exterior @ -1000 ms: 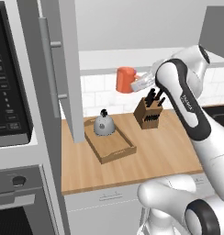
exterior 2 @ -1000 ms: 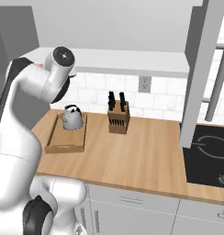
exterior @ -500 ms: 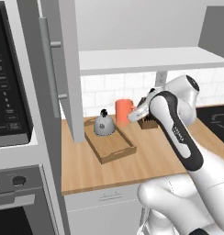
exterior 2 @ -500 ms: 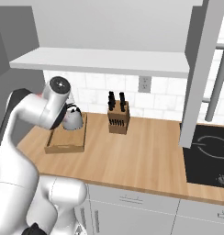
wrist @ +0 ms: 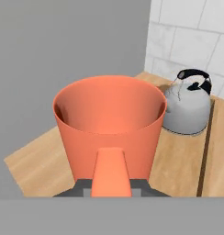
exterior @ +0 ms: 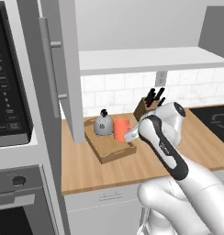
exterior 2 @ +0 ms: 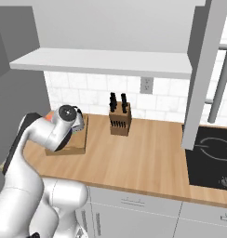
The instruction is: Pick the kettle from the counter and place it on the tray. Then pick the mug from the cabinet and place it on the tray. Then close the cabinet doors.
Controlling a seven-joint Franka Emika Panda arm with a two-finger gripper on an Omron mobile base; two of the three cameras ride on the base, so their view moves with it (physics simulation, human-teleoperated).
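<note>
Fingers on my gripper (exterior: 131,134) are shut tight on the handle of the mug (exterior: 121,129). In the hand view I see the orange handle running down between the two dark tips, and the mug (wrist: 109,128) stands upright with its open top facing up.

From the left base view, going left to right: the black oven column (exterior: 10,92) is at the far left. Next comes the open grey cabinet door (exterior: 63,69) with its long silver bar handle. Then the tray (exterior: 109,149) sits on the counter (exterior: 86,170), near the back edge by the white tile wall. The kettle (exterior: 103,124) stands at the back end of the tray. The mug is just beside it on its right, low over the tray. I cannot tell if the mug's bottom is touching the tray. Behind my arm is the knife block (exterior: 148,103), near the back edge of the counter. The black stove top (exterior: 215,119) is at the far right.

In the right base view, the other cabinet door (exterior 2: 203,69) hangs open too, above the counter's right end.
</note>
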